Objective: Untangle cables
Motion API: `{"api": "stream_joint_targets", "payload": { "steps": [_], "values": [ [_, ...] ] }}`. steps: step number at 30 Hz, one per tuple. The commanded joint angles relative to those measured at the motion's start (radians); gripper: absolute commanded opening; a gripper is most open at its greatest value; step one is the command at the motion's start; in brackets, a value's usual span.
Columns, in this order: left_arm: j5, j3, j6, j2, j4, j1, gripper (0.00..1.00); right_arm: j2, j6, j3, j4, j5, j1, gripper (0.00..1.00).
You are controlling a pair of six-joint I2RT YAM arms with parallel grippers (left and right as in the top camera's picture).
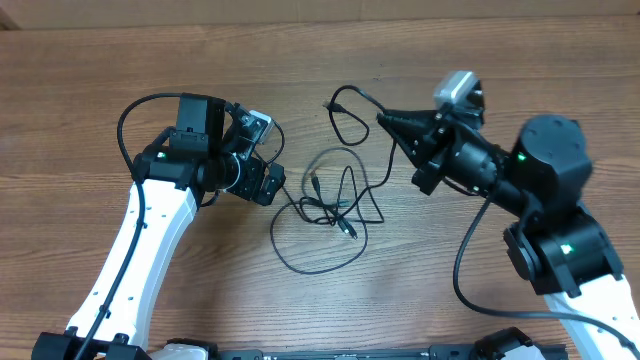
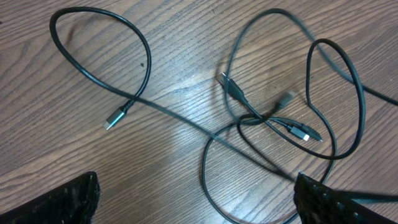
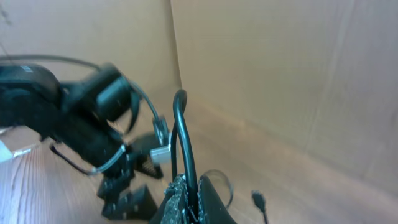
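From where I sit, the job looks barely started. The cables [image 1: 335, 205] lie mid-table between the two arms, thin black cords looping over one another on the wooden table [image 1: 90, 90]. In the left wrist view several of them cross in a small knot [image 2: 268, 118] with four plug ends bunched close around it. One plug [image 2: 115, 118] on a long loop lies clear of that knot to the left, so a little of the mess is spread out. No cord lies on its own yet, though, and every crossing at the middle is left to undo. The right gripper [image 1: 384, 119] reaches in from the right, its arm stretched high toward the far side of the bundle. Its jaws are clenched on a strand [image 3: 181, 130] that arches up out of the fingers in its own camera. I think that strand runs down into the main bundle, though the overhead view is too coarse for me to trace it with certainty. The left gripper [image 1: 277, 187] sits at the bundle's left edge, wrist bent down over the table, jaws spread wide with nothing between them. Its two fingers [image 2: 74, 199] frame the bottom corners of its camera, with the cords lying ahead of them on the wood.
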Motion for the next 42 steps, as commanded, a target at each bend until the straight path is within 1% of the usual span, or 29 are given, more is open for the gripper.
{"api": "stream_joint_targets", "payload": {
  "steps": [1,7,15,20,27,31,36,38,42],
  "values": [
    [0.016,0.016,0.004,-0.012,-0.001,0.002,0.99,-0.047,0.008,0.046,0.063,-0.036,0.002,0.04],
    [0.015,0.016,0.004,-0.012,-0.001,0.002,1.00,-0.089,0.023,0.046,0.247,-0.056,0.002,0.04],
    [0.016,0.016,0.004,-0.012,-0.001,0.002,0.99,-0.097,0.026,0.046,0.547,-0.060,0.002,0.04],
    [0.015,0.016,0.004,-0.012,-0.001,0.002,1.00,-0.097,0.026,0.046,0.679,-0.060,0.002,0.04],
    [0.016,0.016,0.004,-0.012,-0.001,0.002,0.99,-0.094,0.026,0.046,0.790,-0.059,0.002,0.04],
    [0.016,0.016,0.004,-0.012,-0.001,0.002,1.00,-0.071,0.026,0.046,0.884,-0.057,0.002,0.04],
    [0.015,0.016,0.004,-0.012,-0.001,0.002,0.99,-0.010,0.027,0.046,0.984,0.020,0.002,0.04],
    [0.016,0.016,0.004,-0.012,-0.001,0.002,1.00,0.016,0.027,0.046,0.989,0.029,0.002,0.04],
    [0.016,0.016,0.004,-0.012,-0.001,0.002,1.00,0.072,0.102,0.046,0.939,0.039,-0.001,0.04]
  ]
}}
